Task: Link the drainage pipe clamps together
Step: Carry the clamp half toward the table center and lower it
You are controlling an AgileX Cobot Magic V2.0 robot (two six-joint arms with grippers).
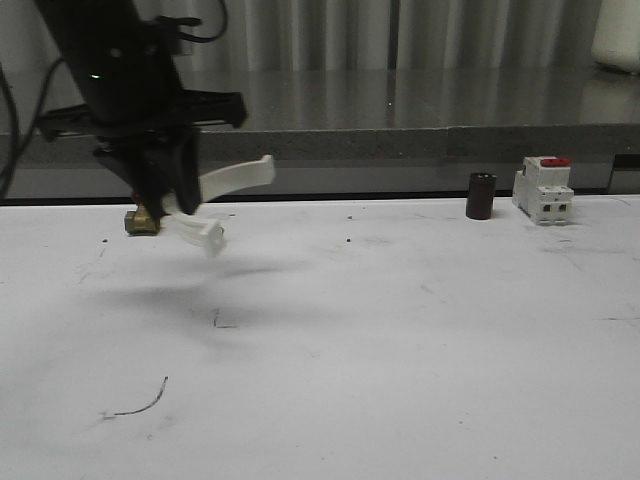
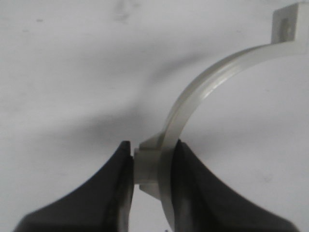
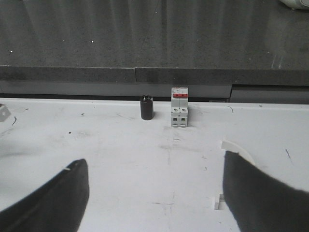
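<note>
The left end effector (image 1: 178, 212) is up off the white desk (image 1: 400, 330) and clamped tight on one white plastic half-ring drainage pipe clamp (image 1: 225, 190). In the left wrist view its two black fingers (image 2: 104, 193) are pinched on the blocky tab in the middle of the band (image 2: 193, 99), with basically no gap left beyond the plastic itself. From the grip, the band curves up and away and ends in a square flanged tip (image 2: 289, 24). In the front view, one end of that clamp sticks out to the side of the end effector and the other end pokes out below it, with its shadow on the desk underneath, so the piece is clearly in the air and not touching the surface. Just beside the end effector, low on its far side, there's a small brass-coloured fitting (image 1: 142, 222); can't tell whether it's sitting on the desk.

The right end effector (image 3: 154, 193) is spread wide with nothing between its fingers (image 3: 53, 198). The second white half-ring clamp (image 3: 236, 154) lies on the desk right by one of those fingers and is partly hidden behind it, so only a curved edge and a small tab (image 3: 217, 200) are visible. I can't tell if the finger touches it.

Ahead of the right end effector, well away near the desk's back edge, stands a small dark cylinder (image 3: 147, 107), and just beside it a white boxy breaker with a red switch (image 3: 179, 107), both upright.
</note>
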